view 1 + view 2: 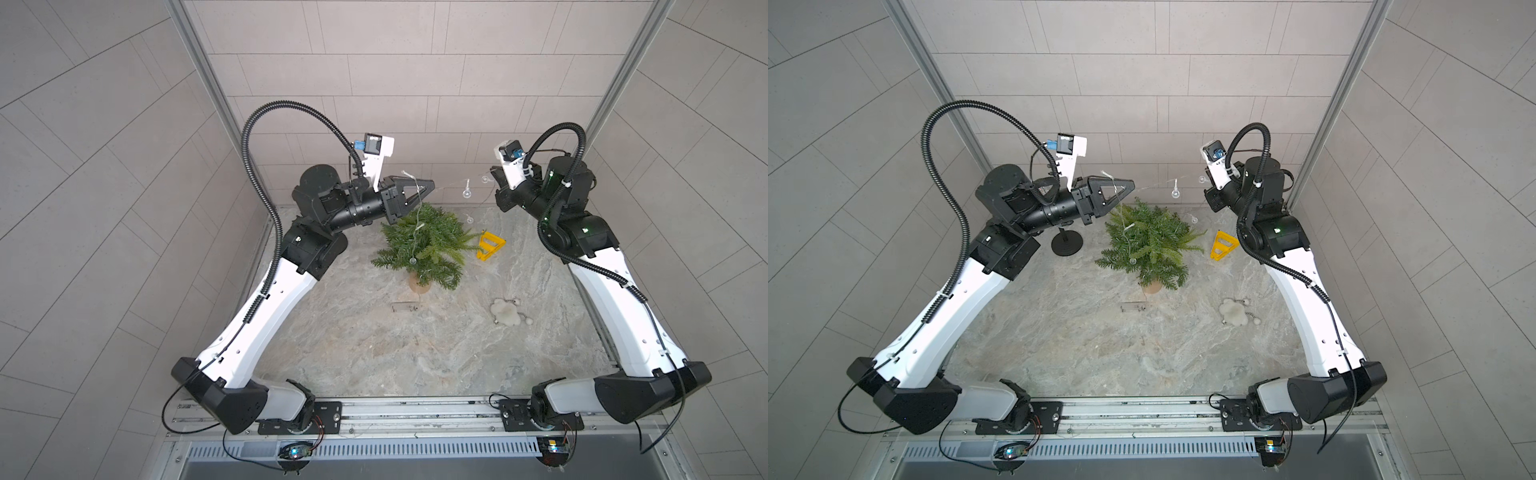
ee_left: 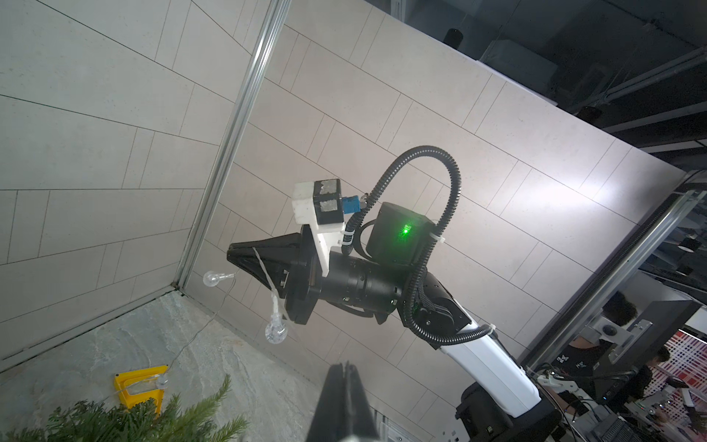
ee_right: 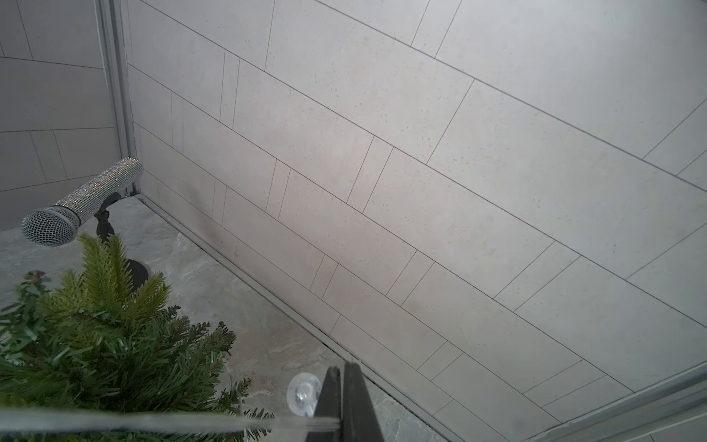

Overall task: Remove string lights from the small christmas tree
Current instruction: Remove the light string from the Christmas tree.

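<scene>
Blurring close past my right wrist's lens, the string lights (image 3: 302, 394) are stretching between my two pincers above the small christmas tree (image 1: 428, 245). My right pincer (image 3: 343, 369) is clamping closed on the wire, and my left pincer (image 1: 431, 183) is pinching it too. Another strand is hanging down over the branches, and the clear box (image 1: 404, 308) is lying on the surface (image 1: 374, 353) near the tree's base.

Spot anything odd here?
Yes. The string lights hang in the air between the left hand and right hand, yet one strand drapes down the small christmas tree toward the clear box on the table, and another trails to the yellow frame.
</scene>
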You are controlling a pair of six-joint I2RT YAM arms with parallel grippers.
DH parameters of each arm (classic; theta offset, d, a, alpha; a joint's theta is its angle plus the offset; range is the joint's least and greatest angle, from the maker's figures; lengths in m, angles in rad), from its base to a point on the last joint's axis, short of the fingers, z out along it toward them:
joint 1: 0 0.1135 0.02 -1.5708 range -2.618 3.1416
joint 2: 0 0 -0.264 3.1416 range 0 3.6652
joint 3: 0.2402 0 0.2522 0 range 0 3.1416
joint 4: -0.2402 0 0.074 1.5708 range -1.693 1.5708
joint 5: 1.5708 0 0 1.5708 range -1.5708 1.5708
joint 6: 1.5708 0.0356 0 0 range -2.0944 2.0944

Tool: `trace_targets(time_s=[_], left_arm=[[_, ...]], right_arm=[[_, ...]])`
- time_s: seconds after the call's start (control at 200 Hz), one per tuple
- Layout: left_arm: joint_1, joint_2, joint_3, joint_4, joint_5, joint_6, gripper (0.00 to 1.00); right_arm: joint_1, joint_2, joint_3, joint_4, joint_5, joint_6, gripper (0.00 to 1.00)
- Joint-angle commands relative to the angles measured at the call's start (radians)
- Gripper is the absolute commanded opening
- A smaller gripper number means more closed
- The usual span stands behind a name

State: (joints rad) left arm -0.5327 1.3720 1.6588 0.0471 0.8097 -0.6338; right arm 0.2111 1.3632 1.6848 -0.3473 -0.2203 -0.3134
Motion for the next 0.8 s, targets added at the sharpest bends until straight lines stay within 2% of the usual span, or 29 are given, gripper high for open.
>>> trace_targets(time_s=[0.0, 0.16, 0.415, 0.585, 0.796], left_arm=[[-0.01, -0.108, 0.024, 0.073, 0.063, -0.022, 0.03], [-0.023, -0.123, 0.029, 0.074, 0.06, -0.039, 0.03], [-0.032, -0.139, 0.056, 0.069, 0.083, -0.086, 0.03], [-0.043, -0.142, 0.049, 0.169, 0.122, -0.218, 0.03], [-0.055, -0.164, -0.016, 0.018, 0.089, -0.097, 0.03]], right_arm=[[-0.055, -0.015, -0.009, -0.013, 0.189, -0.03, 0.0], [-0.058, -0.053, -0.047, -0.018, 0.247, -0.026, 0.0], [-0.059, -0.135, -0.147, 0.012, 0.213, 0.035, 0.0], [-0.058, -0.15, -0.167, 0.014, 0.226, 0.042, 0.0], [-0.068, -0.142, -0.196, 0.031, 0.289, 0.017, 0.0]])
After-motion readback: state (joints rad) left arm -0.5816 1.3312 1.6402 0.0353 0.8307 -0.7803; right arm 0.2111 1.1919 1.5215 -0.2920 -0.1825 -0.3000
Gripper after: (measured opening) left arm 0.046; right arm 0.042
